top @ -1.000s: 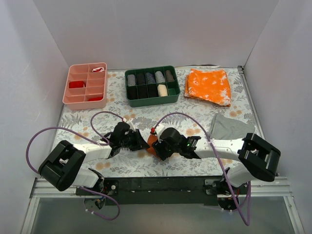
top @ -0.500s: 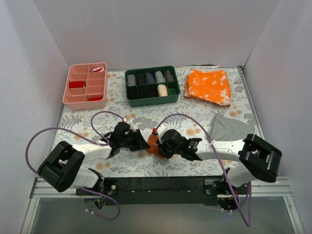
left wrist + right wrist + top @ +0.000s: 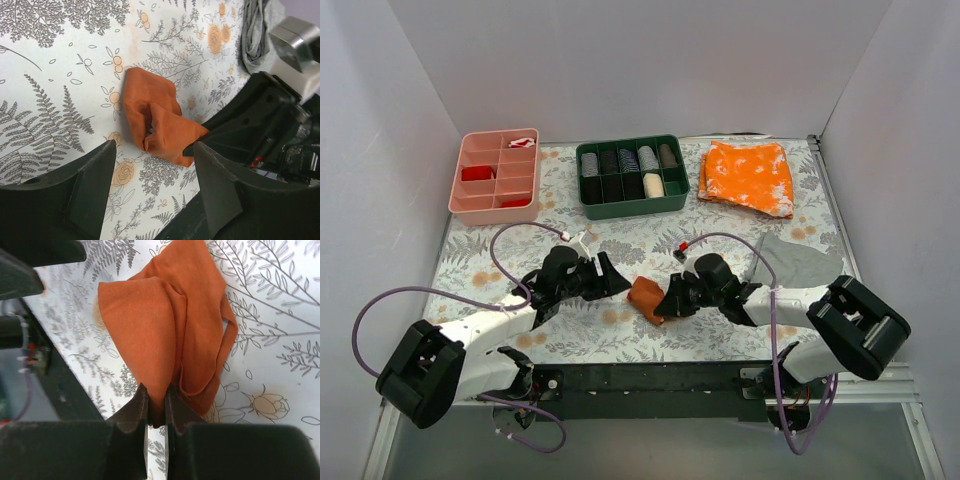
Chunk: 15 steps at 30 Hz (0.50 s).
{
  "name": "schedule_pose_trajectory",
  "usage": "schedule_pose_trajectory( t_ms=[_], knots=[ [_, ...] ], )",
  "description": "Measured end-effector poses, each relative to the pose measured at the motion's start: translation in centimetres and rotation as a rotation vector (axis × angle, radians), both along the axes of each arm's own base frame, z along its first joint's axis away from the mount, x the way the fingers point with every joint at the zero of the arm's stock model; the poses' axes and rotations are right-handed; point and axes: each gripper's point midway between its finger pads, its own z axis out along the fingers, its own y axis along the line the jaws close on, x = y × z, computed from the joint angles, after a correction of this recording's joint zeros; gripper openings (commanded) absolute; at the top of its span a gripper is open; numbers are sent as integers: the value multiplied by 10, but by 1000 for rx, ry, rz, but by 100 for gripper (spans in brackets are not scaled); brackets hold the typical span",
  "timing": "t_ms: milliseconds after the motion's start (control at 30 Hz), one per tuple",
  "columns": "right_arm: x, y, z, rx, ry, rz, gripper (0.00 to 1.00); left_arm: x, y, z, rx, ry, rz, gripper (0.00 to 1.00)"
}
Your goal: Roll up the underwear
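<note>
The underwear (image 3: 645, 297) is a small rust-orange cloth, crumpled and folded on the flowered table (image 3: 620, 240) near the front middle. My right gripper (image 3: 669, 302) is shut on its right edge; in the right wrist view a fold of the underwear (image 3: 165, 335) is pinched between the two fingertips (image 3: 140, 399). My left gripper (image 3: 612, 277) stands open just left of the cloth and apart from it. In the left wrist view the underwear (image 3: 152, 120) lies beyond the spread fingers (image 3: 97, 165) with nothing between them.
A pink divided tray (image 3: 496, 175) stands at the back left and a green bin (image 3: 631, 176) of rolled cloths at the back middle. A bright orange speckled cloth (image 3: 750, 175) lies back right, a grey cloth (image 3: 790, 260) behind my right arm.
My left gripper has let go of the underwear, opened and risen. My right gripper has closed on the cloth and turned.
</note>
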Motion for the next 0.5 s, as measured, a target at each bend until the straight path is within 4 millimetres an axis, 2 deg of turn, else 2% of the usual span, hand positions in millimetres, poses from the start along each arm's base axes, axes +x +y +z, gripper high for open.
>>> schedule_pose_trajectory(
  t_ms=[133, 367, 500],
  knots=[
    [-2, -2, -1, 125, 151, -45, 3, -3, -2, 6, -34, -20, -14, 64],
    [-18, 4, 4, 328, 389, -64, 2, -18, 0, -15, -57, 23, -24, 66],
    [-24, 5, 3, 381, 492, -88, 1, -21, -2, -24, -63, 42, -27, 66]
  ],
)
